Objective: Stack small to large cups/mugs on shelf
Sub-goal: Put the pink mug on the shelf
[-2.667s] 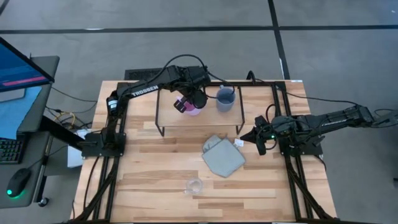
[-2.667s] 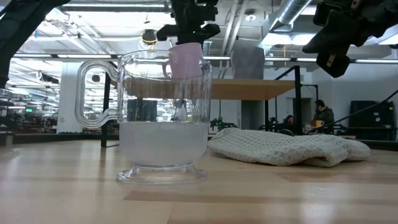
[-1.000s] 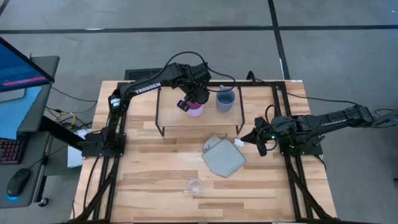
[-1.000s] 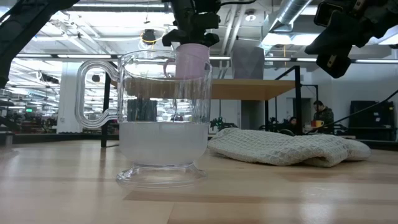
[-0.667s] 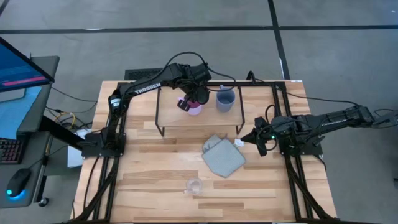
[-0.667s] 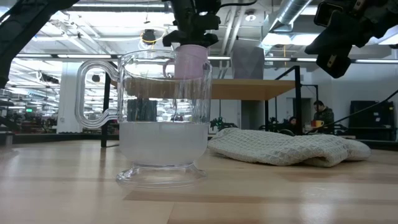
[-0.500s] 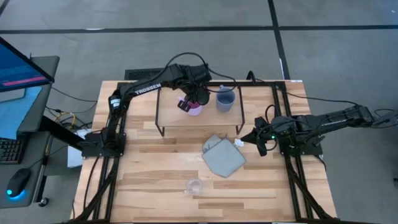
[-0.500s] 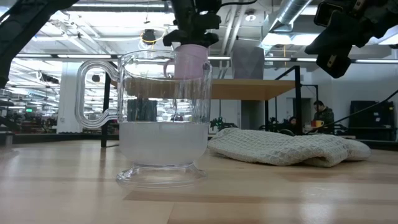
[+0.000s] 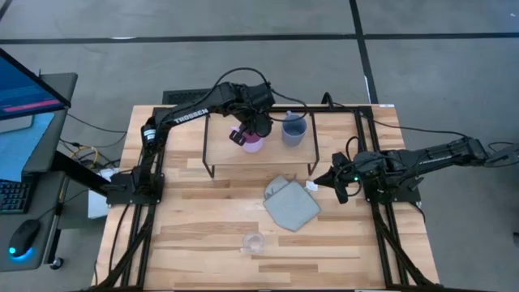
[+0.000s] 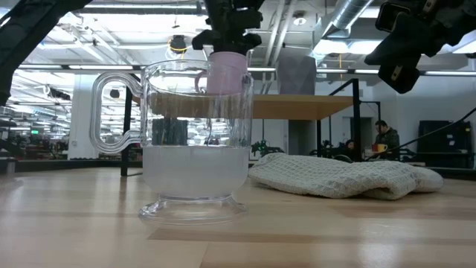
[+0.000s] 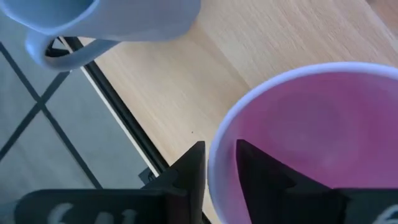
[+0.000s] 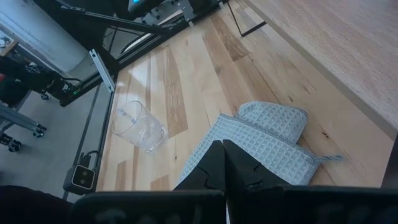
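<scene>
Wooden slats form the surface (image 9: 203,243), with the shelf (image 9: 223,154) at its far side. On it, the left hand (image 9: 250,130) lets go of the pink mug's rim, beside the blue-grey mug (image 9: 293,130). The glass cup (image 9: 253,241) stands near the front edge, by the cloth (image 9: 290,203). The right hand (image 9: 332,180) waits, fingers together, just beside the cloth.

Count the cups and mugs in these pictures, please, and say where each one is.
3. The pink mug is on the shelf, its rim between the left gripper's fingers. The blue-grey mug stands beside it on the shelf. The clear glass cup stands on the table's near part.
</scene>
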Tool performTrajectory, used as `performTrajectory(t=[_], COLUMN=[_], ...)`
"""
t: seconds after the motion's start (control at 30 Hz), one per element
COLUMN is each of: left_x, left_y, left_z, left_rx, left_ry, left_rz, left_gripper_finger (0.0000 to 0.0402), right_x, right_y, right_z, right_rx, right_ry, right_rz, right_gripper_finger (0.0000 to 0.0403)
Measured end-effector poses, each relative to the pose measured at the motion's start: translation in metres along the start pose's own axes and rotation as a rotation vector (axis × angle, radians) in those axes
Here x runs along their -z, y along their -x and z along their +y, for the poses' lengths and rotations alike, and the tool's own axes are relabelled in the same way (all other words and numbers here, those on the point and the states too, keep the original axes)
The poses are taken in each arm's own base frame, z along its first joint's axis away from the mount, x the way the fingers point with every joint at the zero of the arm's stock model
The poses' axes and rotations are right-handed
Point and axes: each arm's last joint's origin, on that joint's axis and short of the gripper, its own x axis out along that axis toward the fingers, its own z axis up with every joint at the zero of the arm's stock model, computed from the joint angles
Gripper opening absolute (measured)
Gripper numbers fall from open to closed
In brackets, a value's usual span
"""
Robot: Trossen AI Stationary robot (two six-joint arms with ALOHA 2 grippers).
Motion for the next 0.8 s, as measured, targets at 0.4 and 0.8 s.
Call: performTrajectory(t=[0.4,0.8], left_x=[0.000,0.004], left_y=[0.010,0.018], left_z=[0.002,-0.001], left_rx=[-0.013,0.005], left_ry=[0.024,0.050], left_rz=[-0.003,0.060], left_gripper_finger=[0.0135,0.0138], right_x=[0.000,0.000], right_y=[0.000,0.000], right_z=[0.000,0.000], right_rx=[0.000,0.000], right_ry=[0.000,0.000], right_rz=[-0.001,0.000], right_gripper_finger=[0.0010,0.0010])
